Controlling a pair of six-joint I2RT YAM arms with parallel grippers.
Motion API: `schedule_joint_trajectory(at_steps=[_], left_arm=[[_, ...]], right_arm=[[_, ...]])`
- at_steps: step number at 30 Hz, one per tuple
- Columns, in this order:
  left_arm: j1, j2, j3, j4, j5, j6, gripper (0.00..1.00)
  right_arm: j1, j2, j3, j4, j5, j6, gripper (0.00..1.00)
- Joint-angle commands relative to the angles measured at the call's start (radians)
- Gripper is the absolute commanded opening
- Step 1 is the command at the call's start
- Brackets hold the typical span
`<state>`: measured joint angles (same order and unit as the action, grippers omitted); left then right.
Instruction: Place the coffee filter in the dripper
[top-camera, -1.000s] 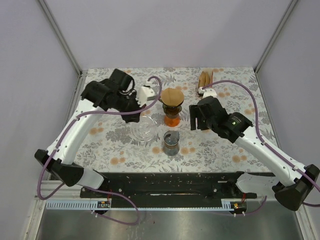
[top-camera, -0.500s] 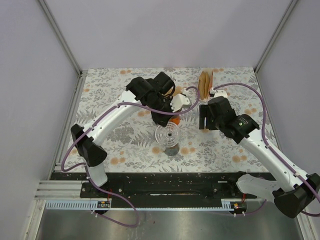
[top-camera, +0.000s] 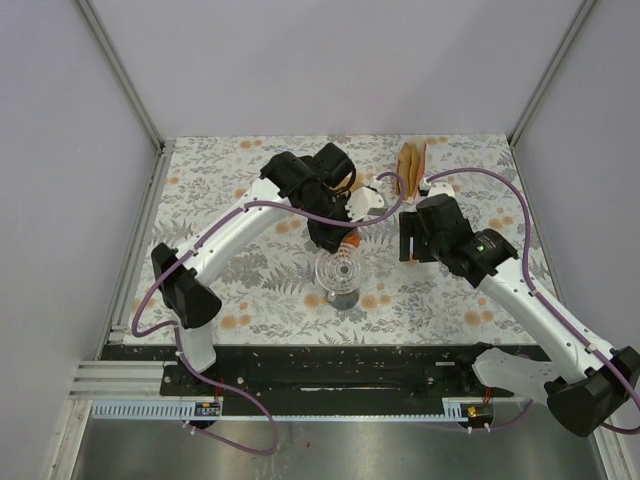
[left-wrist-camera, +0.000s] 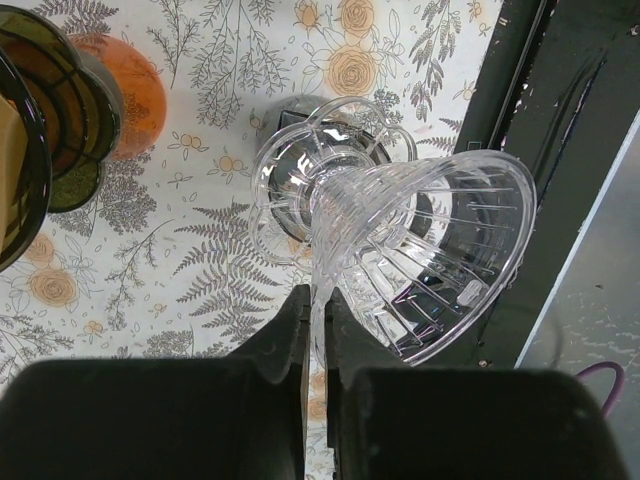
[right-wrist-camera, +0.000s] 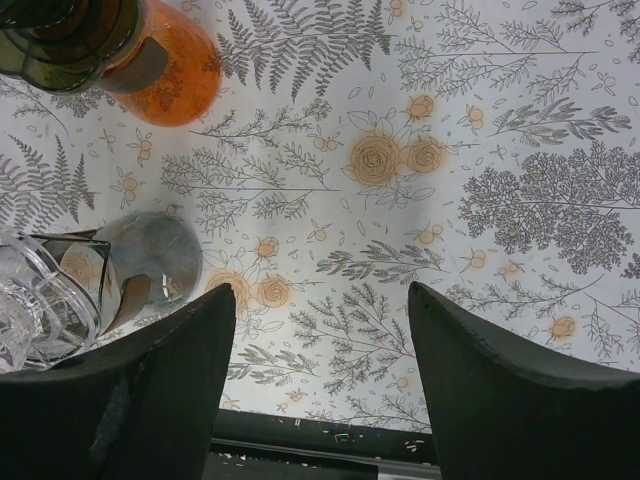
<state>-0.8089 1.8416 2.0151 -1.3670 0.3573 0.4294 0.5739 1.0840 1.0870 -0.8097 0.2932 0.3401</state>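
At mid-counter (top-camera: 260, 300) the left hand (left-wrist-camera: 318, 300) pinches the rim of an empty clear dripper (left-wrist-camera: 420, 250) over a glass cup (right-wrist-camera: 150, 255) whose contents I cannot make out. Just beside, a smoked dripper (left-wrist-camera: 70, 110) on an orange carafe (right-wrist-camera: 170, 75) holds a brown coffee filter (left-wrist-camera: 8, 160). Spare filters (top-camera: 410, 163) sit at the far edge. The right hand (right-wrist-camera: 320, 295) hangs spread

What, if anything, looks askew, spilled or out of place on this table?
Nothing is spilled or broken. The one unsettled item is the clear dripper, pinched by its rim in the left gripper above the glass cup. Whether it sits level there cannot be told.
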Motion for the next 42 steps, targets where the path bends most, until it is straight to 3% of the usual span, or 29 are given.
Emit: schedule_joint_trajectory(at_steps=[1, 7, 13, 19, 22, 28, 33, 37, 42], left_arm=[[-0.003, 0.010, 0.008, -0.179, 0.034, 0.011, 0.07], [-0.003, 0.042, 0.051, -0.179, 0.037, 0.006, 0.23], [-0.003, 0.064, 0.096, -0.179, 0.012, 0.000, 0.32], [-0.003, 0.056, 0.134, -0.178, 0.002, -0.001, 0.62], [-0.001, 0.045, 0.158, -0.173, -0.014, -0.001, 0.70], [0.000, 0.004, 0.194, -0.144, -0.044, -0.018, 0.75], [0.043, -0.099, 0.134, -0.045, -0.063, -0.072, 0.77], [0.158, -0.243, -0.010, 0.123, -0.095, -0.136, 0.79], [0.388, -0.373, -0.162, 0.310, -0.130, -0.202, 0.81]], right_arm=[[-0.008, 0.002, -0.006, 0.018, -0.031, -0.010, 0.78], [-0.008, 0.010, -0.003, 0.026, -0.077, -0.012, 0.78], [-0.008, 0.013, -0.001, 0.029, -0.094, -0.009, 0.78], [-0.008, 0.011, 0.005, 0.029, -0.082, -0.009, 0.79], [-0.008, 0.007, 0.014, 0.029, -0.057, -0.012, 0.78], [-0.020, 0.014, 0.048, 0.041, 0.015, -0.027, 0.73], [-0.066, 0.074, 0.123, 0.112, 0.055, -0.081, 0.61], [-0.118, 0.152, 0.209, 0.158, 0.069, -0.125, 0.54], [-0.192, 0.250, 0.290, 0.234, 0.032, -0.159, 0.49]])
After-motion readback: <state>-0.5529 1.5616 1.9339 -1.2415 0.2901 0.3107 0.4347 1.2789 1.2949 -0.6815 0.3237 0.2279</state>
